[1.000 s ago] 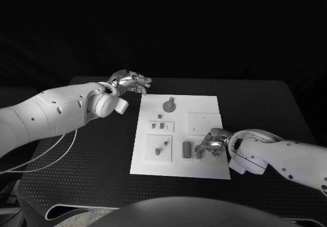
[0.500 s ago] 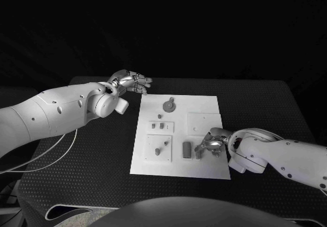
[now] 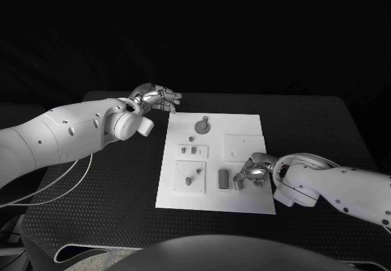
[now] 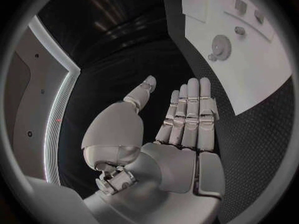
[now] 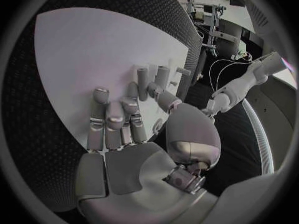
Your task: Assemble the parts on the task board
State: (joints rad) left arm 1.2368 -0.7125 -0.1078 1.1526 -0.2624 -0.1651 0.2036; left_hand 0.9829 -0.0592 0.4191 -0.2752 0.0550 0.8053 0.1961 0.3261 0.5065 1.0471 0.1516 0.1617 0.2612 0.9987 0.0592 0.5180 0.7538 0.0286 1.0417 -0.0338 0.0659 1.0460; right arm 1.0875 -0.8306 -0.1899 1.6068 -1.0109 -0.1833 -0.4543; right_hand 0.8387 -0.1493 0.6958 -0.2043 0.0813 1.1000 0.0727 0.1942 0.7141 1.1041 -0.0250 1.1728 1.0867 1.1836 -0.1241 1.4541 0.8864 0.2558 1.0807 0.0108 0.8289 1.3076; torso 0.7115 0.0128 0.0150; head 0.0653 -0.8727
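The white task board lies mid-table, also seen as the task board and the task board. On it are a round grey disc, a small peg, a dark grey block and a small upright grey part. My right hand is held above the board's near right area. Its thumb and a finger pinch that upright part. My left hand hovers beyond the board's far left corner. The left hand is flat with fingers straight and holds nothing.
Two small white plates on the board's left half carry little grey pegs. A square white plate lies just beyond my right hand. A white cable hangs off the table's left side. Black matting surrounds the board.
My right hand has shifted very slightly at the upright part. The left hand and the other parts have not moved.
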